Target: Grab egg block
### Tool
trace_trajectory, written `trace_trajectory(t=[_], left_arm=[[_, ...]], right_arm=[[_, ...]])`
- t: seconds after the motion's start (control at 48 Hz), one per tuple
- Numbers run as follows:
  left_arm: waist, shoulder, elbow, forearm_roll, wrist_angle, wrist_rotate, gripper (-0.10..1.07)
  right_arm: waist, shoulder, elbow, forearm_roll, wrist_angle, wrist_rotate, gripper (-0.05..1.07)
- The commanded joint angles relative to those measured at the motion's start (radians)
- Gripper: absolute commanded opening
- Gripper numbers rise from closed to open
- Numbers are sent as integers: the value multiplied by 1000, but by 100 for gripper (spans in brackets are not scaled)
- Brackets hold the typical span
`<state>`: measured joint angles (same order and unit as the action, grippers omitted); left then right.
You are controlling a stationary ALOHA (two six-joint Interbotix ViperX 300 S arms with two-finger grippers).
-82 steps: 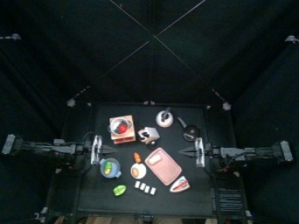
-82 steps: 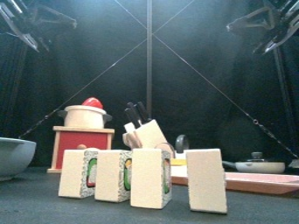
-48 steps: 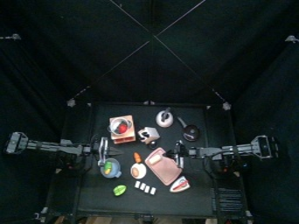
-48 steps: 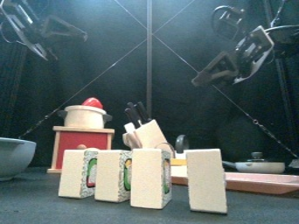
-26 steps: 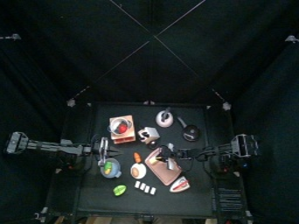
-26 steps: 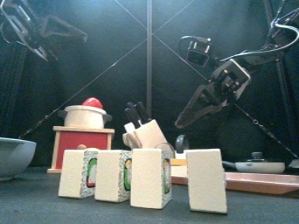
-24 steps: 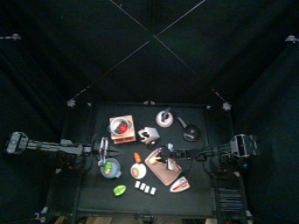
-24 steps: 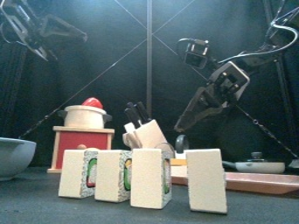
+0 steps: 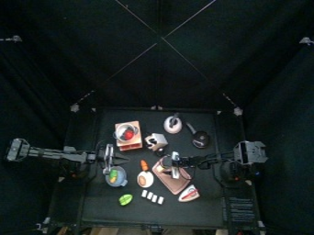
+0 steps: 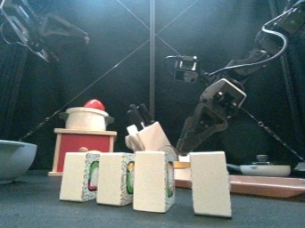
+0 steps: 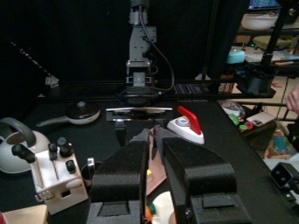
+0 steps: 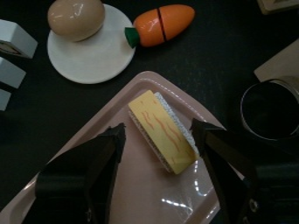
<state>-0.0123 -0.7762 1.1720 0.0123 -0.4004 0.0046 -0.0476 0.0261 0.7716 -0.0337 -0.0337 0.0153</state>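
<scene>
The egg block (image 12: pixel 162 131) is a yellow slab with a white side. It lies on the pink tray (image 12: pixel 105 188). My right gripper (image 12: pixel 158 156) is open right above the tray, with one jaw on each side of the block and not touching it. In the top view the right gripper (image 9: pixel 171 166) is over the far end of the pink tray (image 9: pixel 183 183). In the front view it (image 10: pixel 188 138) hangs low behind the standing blocks. My left gripper (image 11: pixel 156 144) is half open and empty, and rests high at the table's left (image 9: pixel 110 158).
A white plate (image 12: pixel 87 57) with a brown ball (image 12: pixel 75 17) and a carrot (image 12: pixel 163 22) lie beside the tray. A dark pot (image 12: pixel 274 109) is on its other side. Several sushi blocks (image 10: pixel 137 178) stand at the front. A red stove (image 10: pixel 86 138), a knife block (image 10: pixel 149 134) and a bowl (image 10: pixel 12 158) are behind them.
My right arm has reached in from the right edge towards the middle and come down over the pink tray. The left arm has hardly moved.
</scene>
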Motion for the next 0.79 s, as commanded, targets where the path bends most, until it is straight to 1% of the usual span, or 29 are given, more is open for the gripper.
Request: trace_trajectory(t=[0.0, 0.438, 0.542, 0.771], left_arm=[[6, 2, -17, 2, -6, 2, 56], [6, 2, -17, 0, -6, 0, 56], [6, 2, -17, 0, -6, 0, 56], [6, 3, -17, 0, -6, 0, 56]], right_arm=[[-8, -8, -25, -2, -3, 0, 93], [-26, 6, -8, -15, 2, 0, 92], [-31, 11, -8, -15, 2, 0, 89], [-38, 26, -8, -15, 3, 0, 79]])
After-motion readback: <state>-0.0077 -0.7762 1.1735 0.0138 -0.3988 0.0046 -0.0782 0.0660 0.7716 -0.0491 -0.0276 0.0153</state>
